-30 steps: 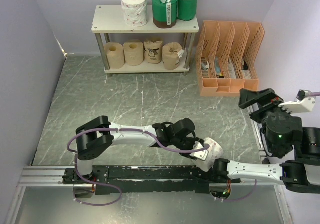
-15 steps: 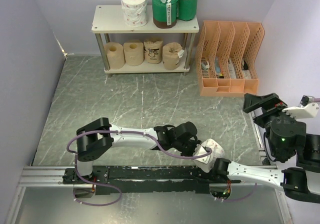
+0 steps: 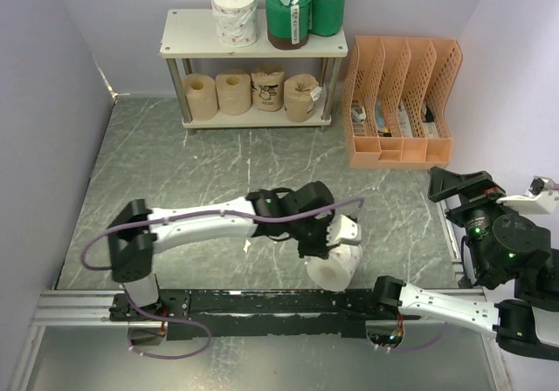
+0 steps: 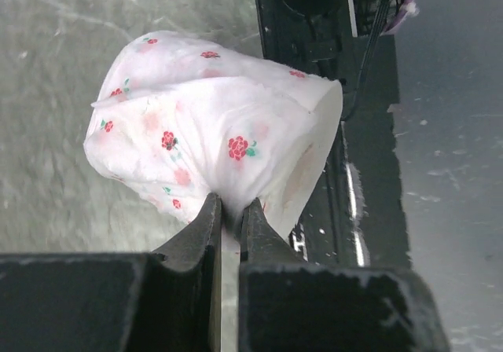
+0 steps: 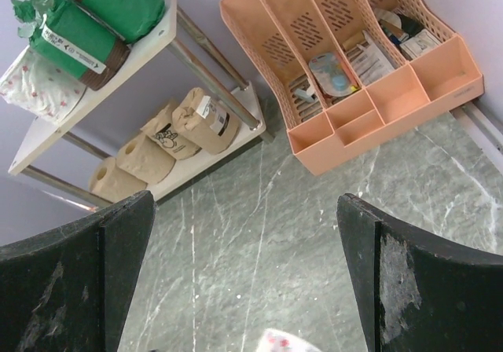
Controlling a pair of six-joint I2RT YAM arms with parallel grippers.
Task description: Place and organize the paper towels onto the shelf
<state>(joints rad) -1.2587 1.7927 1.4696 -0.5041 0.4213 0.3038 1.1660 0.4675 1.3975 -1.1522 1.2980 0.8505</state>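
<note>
My left gripper point(image 3: 326, 243) is shut on a white paper towel roll with pink dots point(image 3: 333, 267), pinching a fold of its outer wrap. It holds the roll just above the floor near the front rail. In the left wrist view the roll point(image 4: 212, 144) hangs from the closed fingertips of the gripper point(image 4: 230, 210). My right gripper point(image 3: 460, 184) is open and empty at the far right, its fingers point(image 5: 71, 281) wide apart. The shelf point(image 3: 188, 35) carries one white dotted roll point(image 3: 235, 13) and two green rolls point(image 3: 288, 11) on top. Four tan rolls point(image 3: 233, 92) stand on its lower board.
An orange perforated file organiser point(image 3: 402, 103) with small items stands right of the shelf, also in the right wrist view point(image 5: 354, 61). A black rail point(image 3: 262, 304) runs along the near edge. Lilac walls close in left, back and right.
My left arm has lifted the dotted roll off the spot by the rail and swung it left and slightly forward. The right arm has drawn back a little to the right.
</note>
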